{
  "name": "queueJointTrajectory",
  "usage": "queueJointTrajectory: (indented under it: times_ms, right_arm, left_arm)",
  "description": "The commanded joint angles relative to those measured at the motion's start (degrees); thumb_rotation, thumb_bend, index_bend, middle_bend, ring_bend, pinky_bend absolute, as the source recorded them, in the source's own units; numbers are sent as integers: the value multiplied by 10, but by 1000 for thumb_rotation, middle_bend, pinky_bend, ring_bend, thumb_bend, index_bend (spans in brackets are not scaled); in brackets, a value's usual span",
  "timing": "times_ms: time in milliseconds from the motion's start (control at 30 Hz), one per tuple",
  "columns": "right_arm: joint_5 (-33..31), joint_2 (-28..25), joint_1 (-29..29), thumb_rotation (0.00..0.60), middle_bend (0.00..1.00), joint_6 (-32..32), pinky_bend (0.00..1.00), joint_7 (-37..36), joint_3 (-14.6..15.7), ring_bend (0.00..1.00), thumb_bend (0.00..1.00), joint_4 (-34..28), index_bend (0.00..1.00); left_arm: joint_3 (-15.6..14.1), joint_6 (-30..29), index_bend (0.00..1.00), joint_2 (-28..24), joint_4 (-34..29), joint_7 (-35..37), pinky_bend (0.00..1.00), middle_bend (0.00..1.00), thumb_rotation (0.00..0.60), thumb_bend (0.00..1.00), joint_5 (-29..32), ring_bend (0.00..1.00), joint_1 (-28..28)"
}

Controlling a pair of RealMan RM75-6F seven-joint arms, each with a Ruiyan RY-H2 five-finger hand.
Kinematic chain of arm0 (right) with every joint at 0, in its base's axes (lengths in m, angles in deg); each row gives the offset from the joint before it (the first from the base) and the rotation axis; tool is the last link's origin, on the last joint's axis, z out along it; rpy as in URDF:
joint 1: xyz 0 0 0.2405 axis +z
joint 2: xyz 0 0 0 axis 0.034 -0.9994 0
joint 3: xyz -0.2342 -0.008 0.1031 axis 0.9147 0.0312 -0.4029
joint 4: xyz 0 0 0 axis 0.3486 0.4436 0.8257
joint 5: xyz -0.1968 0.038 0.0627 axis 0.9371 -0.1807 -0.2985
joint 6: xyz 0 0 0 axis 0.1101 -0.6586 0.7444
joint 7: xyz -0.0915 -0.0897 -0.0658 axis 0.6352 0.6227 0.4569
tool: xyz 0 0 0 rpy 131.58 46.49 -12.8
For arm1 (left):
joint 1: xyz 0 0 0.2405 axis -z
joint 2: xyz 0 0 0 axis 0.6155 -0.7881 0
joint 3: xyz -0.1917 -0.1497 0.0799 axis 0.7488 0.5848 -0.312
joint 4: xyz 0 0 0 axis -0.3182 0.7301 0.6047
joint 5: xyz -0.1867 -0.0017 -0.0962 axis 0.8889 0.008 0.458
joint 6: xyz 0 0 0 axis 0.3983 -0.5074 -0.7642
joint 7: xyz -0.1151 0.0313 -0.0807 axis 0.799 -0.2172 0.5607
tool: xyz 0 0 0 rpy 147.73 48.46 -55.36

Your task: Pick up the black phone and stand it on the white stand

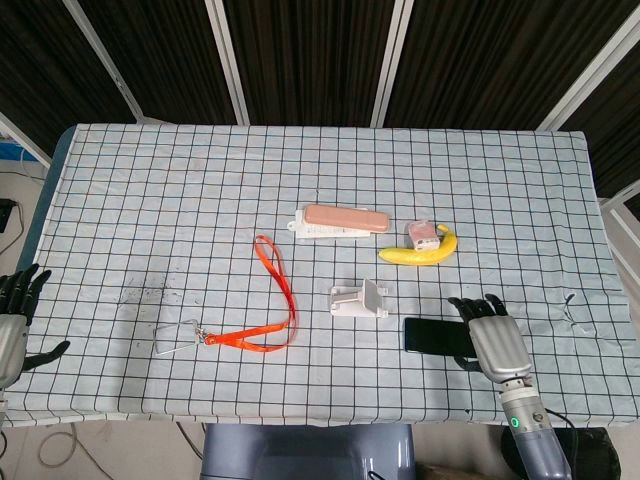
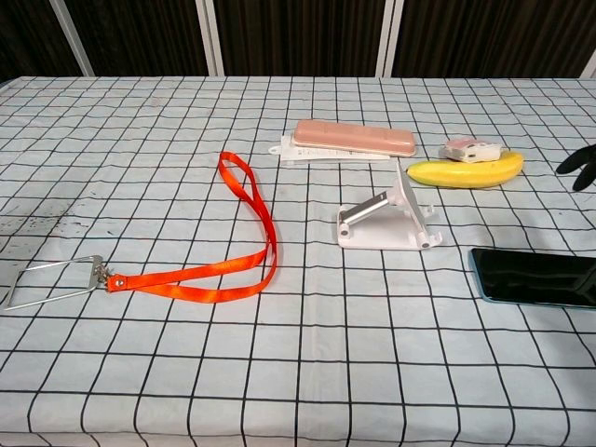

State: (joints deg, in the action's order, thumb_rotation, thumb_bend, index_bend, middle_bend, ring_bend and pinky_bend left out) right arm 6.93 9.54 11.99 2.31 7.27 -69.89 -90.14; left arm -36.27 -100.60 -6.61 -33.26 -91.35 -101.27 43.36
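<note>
on the bench (image 1: 150,200), near the front edge | black phone (image 1: 435,335) lies flat, just right of white stand (image 1: 358,299) | right hand (image 1: 492,338) spread over its right end, holding nothing | grab both long edges; lift level; lean it on the stand

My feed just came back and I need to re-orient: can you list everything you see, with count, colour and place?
Flat black phone: one, black, lying flat at the table's near right, under the right hand's fingertips.
White plastic phone stand: one, white, centre, left of the phone.
Orange fabric lanyard with wire clip: one, orange, centre-left.
Pink oblong case: one, pink, on a white piece, behind the stand.
Yellow banana: one, yellow, right of centre.
Small pink-and-white object: one, against the banana's far side.
Checked tablecloth: one, white with black grid.
Left hand: at the table's left edge, holding nothing.
Right hand: over the phone's right end.
</note>
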Motion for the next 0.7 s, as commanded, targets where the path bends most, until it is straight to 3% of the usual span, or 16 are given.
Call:
queueJointTrajectory:
  times_ms: [33, 700]
  right_arm:
    - [-22, 18, 7, 600, 292, -10, 169, 14, -1, 267, 89, 12, 228]
    - [-107, 68, 29, 600, 294, -37, 168, 30, -3, 268, 117, 69, 247]
  left_arm:
    - [0, 0, 0, 0, 0, 0, 0, 0, 600, 0, 0, 0, 0]
    - [0, 3, 0, -2, -4, 4, 0, 0, 600, 0, 5, 0, 0]
